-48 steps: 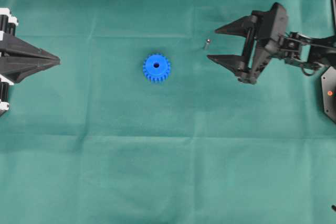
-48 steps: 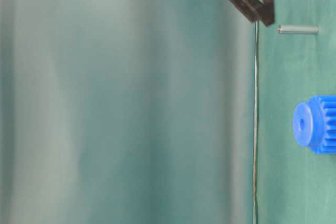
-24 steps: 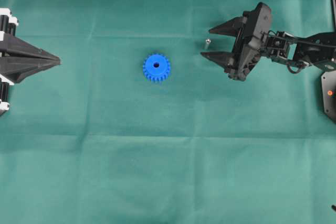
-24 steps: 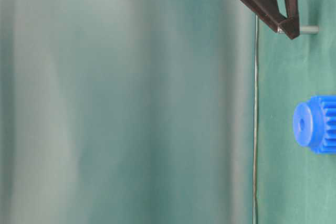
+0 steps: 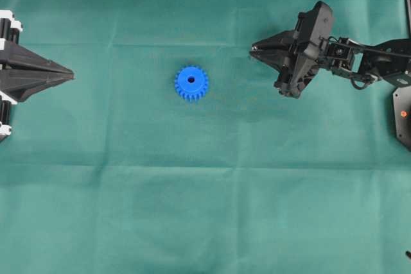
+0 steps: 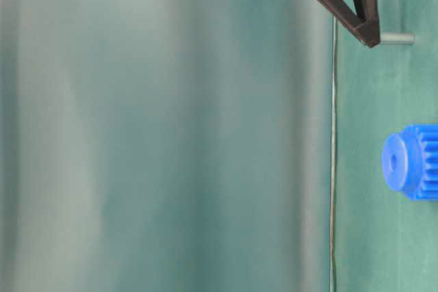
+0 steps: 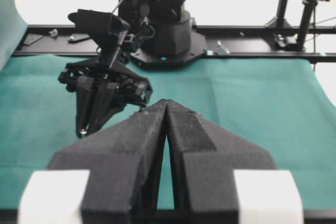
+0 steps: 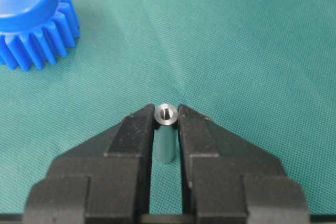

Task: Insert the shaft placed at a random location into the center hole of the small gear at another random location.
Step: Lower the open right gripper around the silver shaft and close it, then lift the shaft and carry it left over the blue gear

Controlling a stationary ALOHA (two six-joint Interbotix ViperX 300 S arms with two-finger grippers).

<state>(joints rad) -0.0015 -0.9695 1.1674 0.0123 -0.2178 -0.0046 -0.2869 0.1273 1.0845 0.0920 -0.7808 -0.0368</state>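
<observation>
Overhead view first: the right gripper (image 5: 255, 50), whose fingers stood wide apart a second ago with the shaft standing loose beyond their tips, has now drawn its fingers together around that pin, and the arm has crept a little nearer the small gear (image 5: 191, 83) than it was. From above the pin's shiny top end shows between the black fingertips. The right wrist view settles it: the shaft (image 8: 167, 114) stands upright between the two pads, both of them pressed against its sides, its hollowed top end facing the lens and its lower part reaching down to the green cloth (image 8: 252, 35). At table level the pin (image 6: 397, 38) sticks out past the dark fingertip, where half a second ago the fingers still straddled it with a gap. The gear has not shifted since the earlier frames; it lies flat on the cloth, hub upward, well apart from the clamped pin, with the center hole (image 5: 191, 79) open and nothing in it. Beyond the gear on its far side from the pin, the left gripper (image 5: 69, 74) is parked at the cloth's edge exactly as before, its fingers pressed together on nothing, as the left wrist view confirms.
</observation>
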